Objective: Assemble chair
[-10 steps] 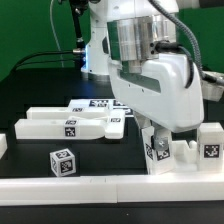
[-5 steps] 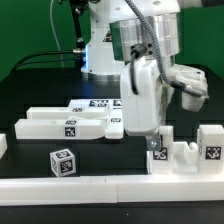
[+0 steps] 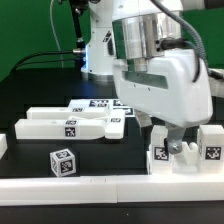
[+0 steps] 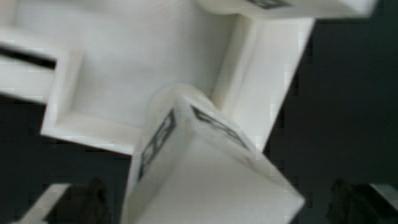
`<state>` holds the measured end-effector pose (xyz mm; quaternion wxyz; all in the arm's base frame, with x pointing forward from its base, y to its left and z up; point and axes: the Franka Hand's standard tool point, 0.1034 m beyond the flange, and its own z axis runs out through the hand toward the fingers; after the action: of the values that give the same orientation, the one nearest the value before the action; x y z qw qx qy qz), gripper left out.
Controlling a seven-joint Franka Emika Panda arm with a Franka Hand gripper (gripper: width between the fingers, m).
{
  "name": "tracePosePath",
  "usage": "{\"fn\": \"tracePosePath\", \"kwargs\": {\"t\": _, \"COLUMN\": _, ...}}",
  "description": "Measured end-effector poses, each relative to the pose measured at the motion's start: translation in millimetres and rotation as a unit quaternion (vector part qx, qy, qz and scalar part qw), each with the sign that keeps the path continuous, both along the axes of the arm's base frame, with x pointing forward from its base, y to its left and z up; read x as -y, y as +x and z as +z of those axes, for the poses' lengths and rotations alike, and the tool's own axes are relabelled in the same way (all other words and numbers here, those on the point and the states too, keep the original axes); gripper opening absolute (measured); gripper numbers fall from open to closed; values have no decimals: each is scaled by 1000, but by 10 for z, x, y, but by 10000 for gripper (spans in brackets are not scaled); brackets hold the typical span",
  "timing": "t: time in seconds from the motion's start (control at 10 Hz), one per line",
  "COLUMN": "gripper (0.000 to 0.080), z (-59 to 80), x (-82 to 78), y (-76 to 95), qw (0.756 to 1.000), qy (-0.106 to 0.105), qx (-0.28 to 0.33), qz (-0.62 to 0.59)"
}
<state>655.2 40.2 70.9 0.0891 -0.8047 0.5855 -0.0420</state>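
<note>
Two-finger gripper [image 3: 172, 138] of glossy white robot arm [image 3: 150, 70] hangs low at exterior view's right. Jaws wide apart, straddling chunky matte white tagged chair piece [image 4: 205, 150], no contact seen. Flat white tagged chair slabs [image 3: 75, 125] lie loose mid-table, close together. Looks like piece-placing step. Next move calls for straight lift clear, no nudging piece.

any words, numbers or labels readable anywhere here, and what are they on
No readable words or numbers in either view.
Cube, long slab, right block: each carries a square black-and-white pattern, no text.
Wrist view: patterns on the near piece are blurred.
</note>
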Motion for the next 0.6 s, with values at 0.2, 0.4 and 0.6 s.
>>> {"fn": "tracePosePath", "kwargs": {"t": 0.2, "gripper": 647, "z": -1, "x": 12, "y": 1, "qw": 997, "qy": -16, "qx": 7, "qz": 79}}
{"fn": "tracePosePath", "kwargs": {"t": 0.4, "gripper": 649, "z": 12, "x": -69, "y": -19, "qw": 949, "qy": -71, "qx": 11, "qz": 307}}
{"fn": "tracePosePath", "kwargs": {"t": 0.6, "gripper": 649, "z": 2, "x": -57, "y": -22, "qw": 941, "qy": -73, "qx": 13, "qz": 330}}
